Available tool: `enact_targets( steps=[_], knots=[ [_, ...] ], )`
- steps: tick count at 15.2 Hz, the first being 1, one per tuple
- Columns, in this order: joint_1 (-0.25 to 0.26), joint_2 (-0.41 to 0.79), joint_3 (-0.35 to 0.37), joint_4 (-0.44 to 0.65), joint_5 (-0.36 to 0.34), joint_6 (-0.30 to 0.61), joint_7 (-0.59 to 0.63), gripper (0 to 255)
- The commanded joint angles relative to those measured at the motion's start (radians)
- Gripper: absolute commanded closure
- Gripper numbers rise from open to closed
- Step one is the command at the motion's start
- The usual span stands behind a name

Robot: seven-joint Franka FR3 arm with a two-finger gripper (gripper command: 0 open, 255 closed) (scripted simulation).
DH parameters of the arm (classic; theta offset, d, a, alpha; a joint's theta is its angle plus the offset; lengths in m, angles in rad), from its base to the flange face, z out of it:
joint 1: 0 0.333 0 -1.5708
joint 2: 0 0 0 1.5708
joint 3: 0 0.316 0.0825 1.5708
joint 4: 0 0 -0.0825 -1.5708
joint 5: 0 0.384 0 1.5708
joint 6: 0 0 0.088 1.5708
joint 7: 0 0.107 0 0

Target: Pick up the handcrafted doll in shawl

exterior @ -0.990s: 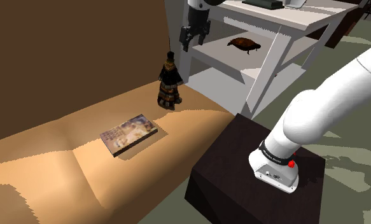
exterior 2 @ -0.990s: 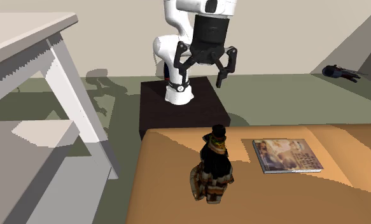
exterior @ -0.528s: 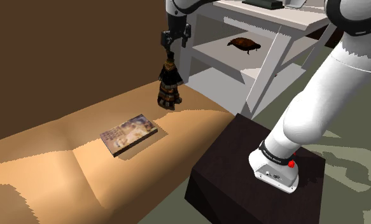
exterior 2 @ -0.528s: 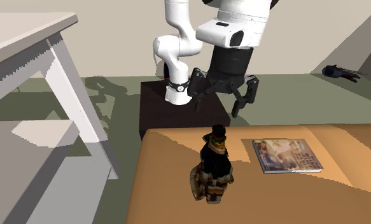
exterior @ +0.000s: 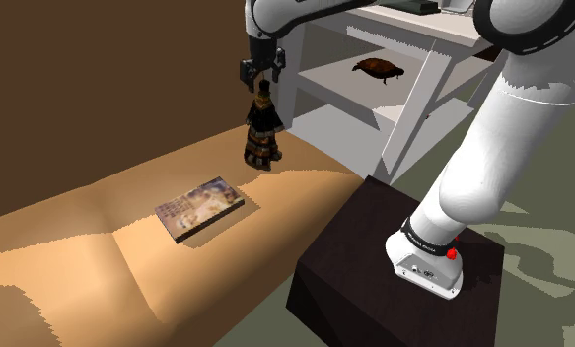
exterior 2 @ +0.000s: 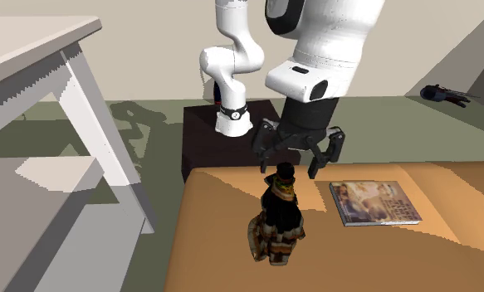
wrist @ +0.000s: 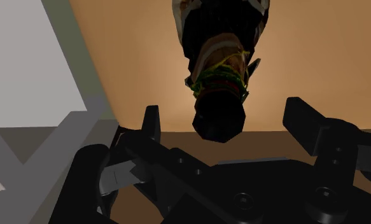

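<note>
Sofa [exterior: 78,256]: tan seat with a brown back. It carries both loose items. No shift from the earlier frames.
Desk [exterior: 428,30]: white, with a lower shelf, standing past the end of the sofa. A dark turtle-like object [exterior: 378,69] lies on the shelf. Unchanged.
Arm [exterior: 502,128]: now reaches further out over the end of the sofa than it did a second ago. In the second exterior view its wrist has come forward and down from above the stand [exterior: 374,256].
Book [exterior: 200,207]: lies flat on the seat, well apart from the doll. Unmoved.
Doll [exterior: 263,133]: the task's thing. It stands upright on the seat at the sofa end nearest the desk, in dark dress with a patterned shawl. Position and pose match the earlier frames, so it is judged not yet contacted.
Gripper [exterior: 262,77]: wide open. A second ago it hung off to the desk side and higher. It has since come to rest directly above the doll's head. In the wrist view the two fingers stand apart on either side of the head without touching it.
Effect on task: approach and alignment appear complete. The remaining steps are judged to be further descent, closing on the doll and lifting.
Risk: the doll is tall and narrow, so an off-centre finger could tip it.
</note>
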Motion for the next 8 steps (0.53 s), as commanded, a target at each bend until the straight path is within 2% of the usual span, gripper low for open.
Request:
enact_targets(
  steps=[1,3,4,8],
  knots=[
    [-0.001,0.009,-0.001,-0.016,-0.003,0.025,0.004,0],
    [-0.001,0.011,-0.001,-0.022,-0.004,0.032,0.006,0],
    [-0.001,0.012,-0.001,-0.021,-0.004,0.033,0.006,255],
    [-0.001,0.010,-0.002,-0.023,-0.004,0.034,0.005,255]
  ],
)
